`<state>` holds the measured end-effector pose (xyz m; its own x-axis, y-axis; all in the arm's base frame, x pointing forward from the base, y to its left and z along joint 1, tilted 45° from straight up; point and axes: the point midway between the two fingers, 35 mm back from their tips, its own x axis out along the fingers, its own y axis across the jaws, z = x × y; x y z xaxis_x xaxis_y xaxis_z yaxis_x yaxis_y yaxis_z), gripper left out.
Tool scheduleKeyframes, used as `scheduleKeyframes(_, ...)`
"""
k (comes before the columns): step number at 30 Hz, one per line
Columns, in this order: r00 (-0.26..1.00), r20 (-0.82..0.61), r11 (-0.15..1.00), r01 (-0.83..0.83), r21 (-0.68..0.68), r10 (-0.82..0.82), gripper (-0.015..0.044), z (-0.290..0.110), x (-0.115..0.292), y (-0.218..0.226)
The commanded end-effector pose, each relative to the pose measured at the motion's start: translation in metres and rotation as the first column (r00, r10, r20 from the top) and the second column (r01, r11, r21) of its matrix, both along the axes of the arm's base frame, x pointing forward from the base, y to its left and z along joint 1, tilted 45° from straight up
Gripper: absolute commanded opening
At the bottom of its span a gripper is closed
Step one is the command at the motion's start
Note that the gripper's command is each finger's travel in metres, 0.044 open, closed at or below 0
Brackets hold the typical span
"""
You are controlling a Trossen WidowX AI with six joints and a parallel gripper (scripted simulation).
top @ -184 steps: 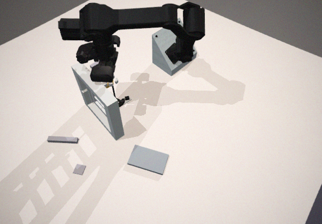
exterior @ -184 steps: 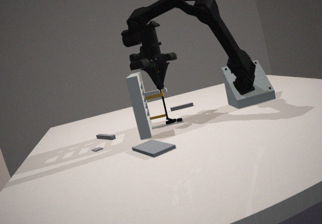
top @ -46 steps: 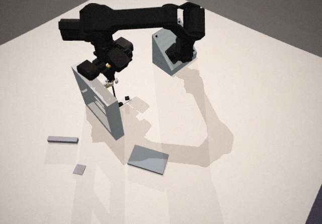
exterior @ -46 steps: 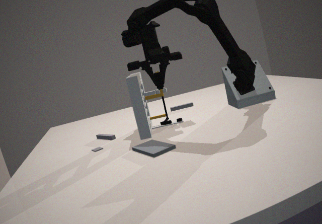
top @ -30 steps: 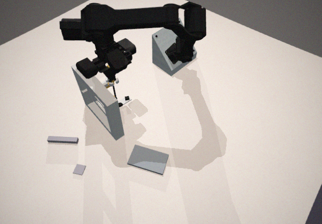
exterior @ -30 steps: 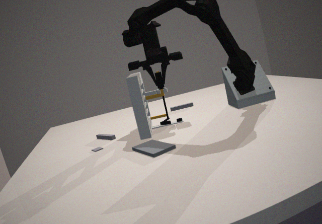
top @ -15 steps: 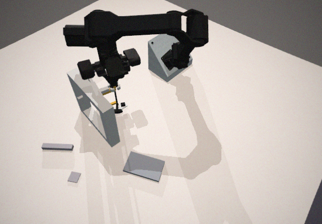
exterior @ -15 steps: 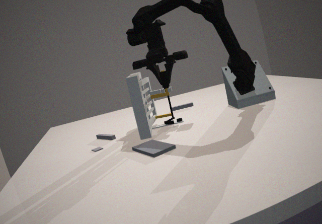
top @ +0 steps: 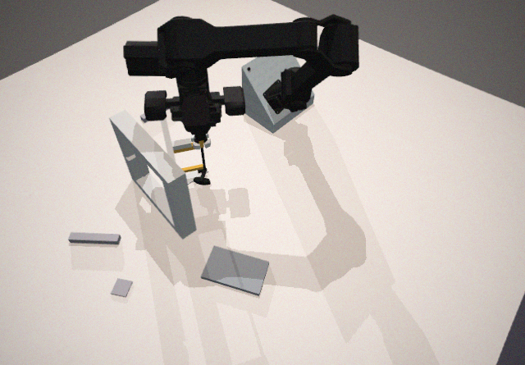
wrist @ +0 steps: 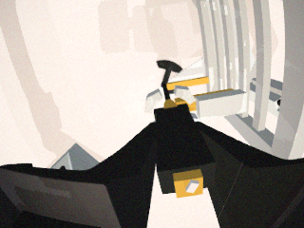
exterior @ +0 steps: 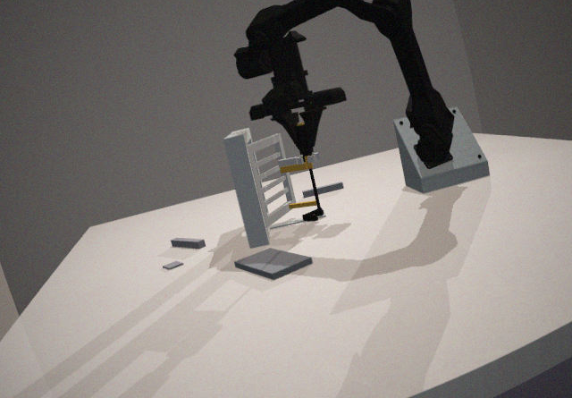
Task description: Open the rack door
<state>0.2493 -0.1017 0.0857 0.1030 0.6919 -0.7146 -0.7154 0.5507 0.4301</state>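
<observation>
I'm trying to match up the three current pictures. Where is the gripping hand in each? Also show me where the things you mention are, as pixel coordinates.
Top: hand [top: 202,139] left of centre, just above the middle.
Exterior: hand [exterior: 307,153] right of centre, above the middle.
Wrist: hand [wrist: 174,128] near the centre.
Shared landmark: the thin black handle rod [top: 203,156] [exterior: 315,188] [wrist: 165,90].

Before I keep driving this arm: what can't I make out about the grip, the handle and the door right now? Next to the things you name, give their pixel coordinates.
- Finger contact on the handle [top: 203,157] [exterior: 314,185]: wrist view, hidden by the black gripper [top: 201,143] [exterior: 307,156] [wrist: 171,106].
- Door slats: top view, hidden beneath the frame's top [top: 143,143] and the arm.
- Exact door angle: exterior view, too oblique to judge; whether it passes 80 degrees, I can't tell.
- Far end of the frame: wrist view, cut off by the right edge.
</observation>
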Motion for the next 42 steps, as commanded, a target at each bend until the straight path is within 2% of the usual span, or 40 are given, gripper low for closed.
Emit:
scheduleKeyframes(1, 0.997, -0.046, 0.998, 0.056, 0.013, -0.055, 0.0009, 0.004, -0.004, 0.006)
scheduleKeyframes(19, 0.929, -0.262, 0.961, 0.275, 0.011, -0.262, 0.0009, 0.03, -0.015, 0.034)
scheduleKeyframes(42, 0.744, -0.485, 0.864, 0.501, -0.049, -0.459, 0.0009, 0.062, -0.014, 0.066)
